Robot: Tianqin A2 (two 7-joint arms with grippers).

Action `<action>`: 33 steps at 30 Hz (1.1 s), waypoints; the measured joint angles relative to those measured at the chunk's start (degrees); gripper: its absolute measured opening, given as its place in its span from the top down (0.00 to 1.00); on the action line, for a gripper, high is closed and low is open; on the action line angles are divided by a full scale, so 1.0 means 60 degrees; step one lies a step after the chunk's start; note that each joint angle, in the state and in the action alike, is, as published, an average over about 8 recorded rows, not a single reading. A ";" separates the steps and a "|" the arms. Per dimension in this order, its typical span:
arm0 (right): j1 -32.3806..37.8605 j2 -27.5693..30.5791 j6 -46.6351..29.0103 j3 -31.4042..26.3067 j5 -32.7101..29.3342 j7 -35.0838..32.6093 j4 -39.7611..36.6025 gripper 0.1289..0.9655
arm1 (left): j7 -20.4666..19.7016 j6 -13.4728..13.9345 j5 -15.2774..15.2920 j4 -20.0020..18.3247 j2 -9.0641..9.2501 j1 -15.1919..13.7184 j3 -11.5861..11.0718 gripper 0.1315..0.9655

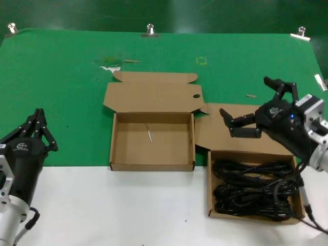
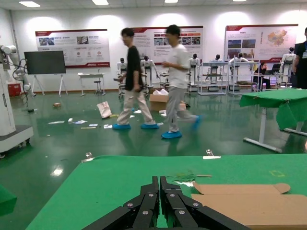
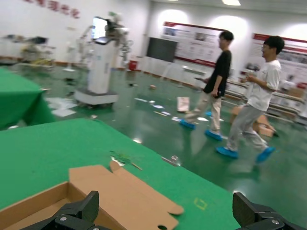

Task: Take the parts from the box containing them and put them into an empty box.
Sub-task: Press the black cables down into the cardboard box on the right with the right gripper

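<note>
The box containing the parts (image 1: 210,180) sits at the right front, filled with several black coiled cords (image 1: 251,187). The empty box (image 1: 116,141) stands left of it, its floor bare but for a thin pale sliver (image 1: 149,134), its lid flap (image 1: 154,95) lying open behind; that flap also shows in the right wrist view (image 3: 120,194) and the left wrist view (image 2: 249,203). My right gripper (image 1: 250,102) is open and empty, above the far edge of the full box. My left gripper (image 1: 39,125) is shut and empty at the left front.
Green cloth (image 1: 61,92) covers the table's back; a white strip (image 1: 102,205) runs along the front. Paper scraps (image 1: 109,64) and a yellow square mark (image 1: 202,60) lie beyond the boxes. Metal clips (image 1: 150,29) hold the cloth's far edge. Two people (image 2: 151,79) walk in the hall behind.
</note>
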 joint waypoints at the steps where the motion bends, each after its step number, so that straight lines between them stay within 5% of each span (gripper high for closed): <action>1: 0.0127 0.0080 -0.0202 -0.0020 -0.0056 0.0024 -0.0025 0.00 | 0.0000 0.0000 0.0000 0.0000 0.0000 0.0000 0.0000 0.98; 19: 0.3022 0.1170 -0.5163 -0.0633 -0.1130 -0.1144 -0.0946 0.00 | 0.0000 0.0000 0.0002 0.0000 0.0000 0.0000 0.0000 0.98; 33: 0.4571 0.1521 -0.9752 -0.1743 -0.1854 -0.3943 -0.2394 0.00 | 0.0000 0.0000 0.0002 0.0000 0.0000 0.0000 0.0000 0.98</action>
